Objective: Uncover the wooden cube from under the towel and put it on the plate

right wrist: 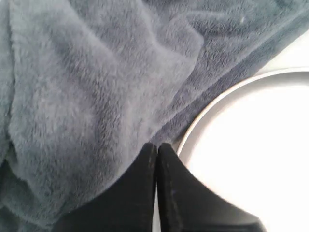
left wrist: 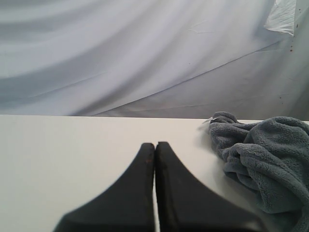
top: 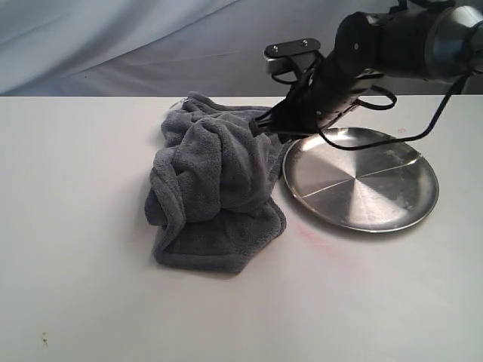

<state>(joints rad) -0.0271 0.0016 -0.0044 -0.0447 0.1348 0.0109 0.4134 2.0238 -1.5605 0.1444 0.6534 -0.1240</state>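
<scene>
The towel (top: 211, 188) lies heaped on the table (top: 90, 286), just beside the plate (top: 362, 181). The wooden cube is not visible and is presumably beneath the towel. The right gripper (right wrist: 155, 146), jaws together and empty, is moving above the towel's plate-side edge, probably to take hold farther along. The left gripper (left wrist: 155, 145), closed, hangs clear.

You are looking at the towel (right wrist: 96, 87) filling most of this view, its dark grey plush lying in thick, soft folds. Your right pincer (right wrist: 155, 146) is showing both black fingers pressing flat against each other, with nothing visible between them and the tips moving above the towel's edge. Just beside them the plate (right wrist: 251, 154) is curving past, its raised rim running close along the cloth's border and its face glaring almost white. A sliver of pale desk (right wrist: 295, 57) is showing beyond the rim.
</scene>
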